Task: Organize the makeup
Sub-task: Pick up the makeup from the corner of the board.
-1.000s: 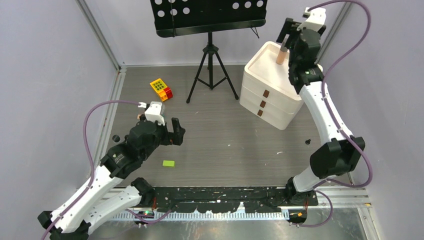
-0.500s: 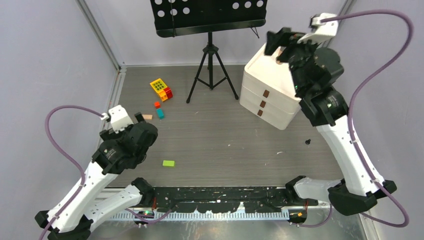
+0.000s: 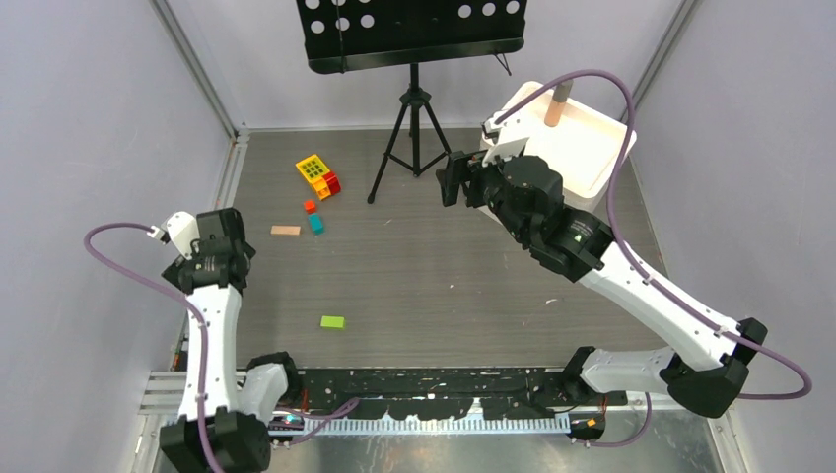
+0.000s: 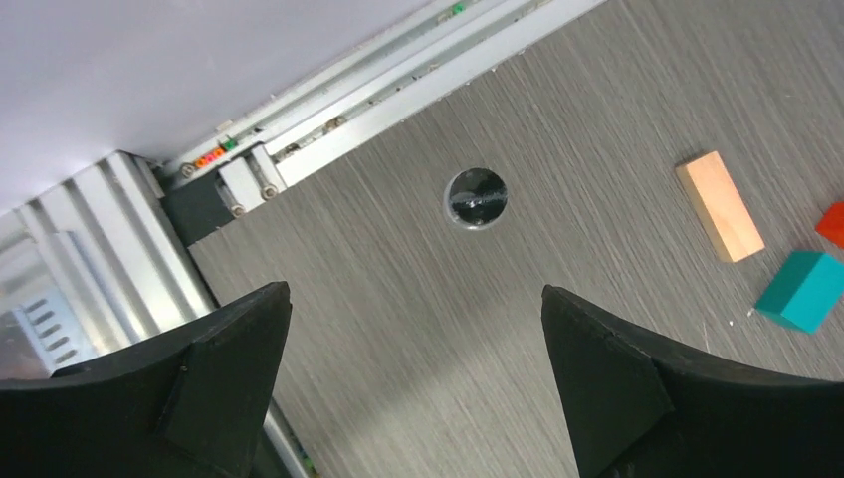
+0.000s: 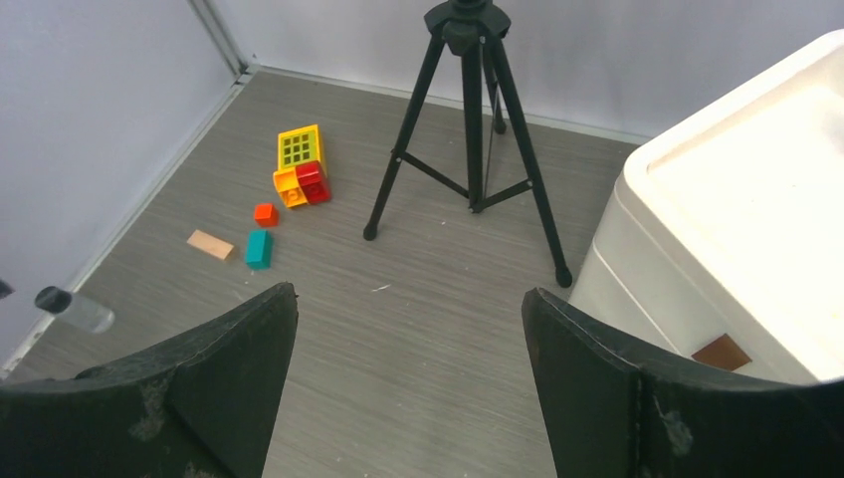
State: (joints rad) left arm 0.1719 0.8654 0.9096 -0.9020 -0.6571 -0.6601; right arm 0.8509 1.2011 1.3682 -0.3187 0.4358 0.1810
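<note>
Room: pale lilac walls close in a grey wood-grain desk [image 3: 444,286]; a black music-stand tripod [image 3: 414,148] stands at the far middle (every place below is told from it).
Drawer box: a white plastic three-drawer box [image 3: 592,163] sits right of the tripod, near its right foot, with the right arm partly in front of it.
Tube: a tan cylindrical tube [image 3: 557,103] stands upright in the box's recessed top, right of the tripod and farther back.
Bottle: a clear bottle with a black cap [image 5: 78,310] is well left of the tripod and nearer, by the left wall (standing or lying, I cannot tell).
Block cluster: a yellow-and-red toy block cluster [image 3: 317,175] lies near the tripod's left foot.
Loose blocks: a small orange-red cube [image 3: 310,206], a teal block [image 3: 316,224] and a flat tan wooden block [image 3: 285,231] lie close together but apart, left of the tripod and nearer than the cluster.
Green piece: a flat green block [image 3: 332,321] lies alone, left of the tripod and much nearer.
Right arm: the right fingers [image 5: 189,398] are spread wide with nothing between them, above the desk just right of the tripod.
Left arm: the left fingers [image 4: 199,378] are spread wide and hold nothing, over the desk's left edge, well left of the tripod.
</note>
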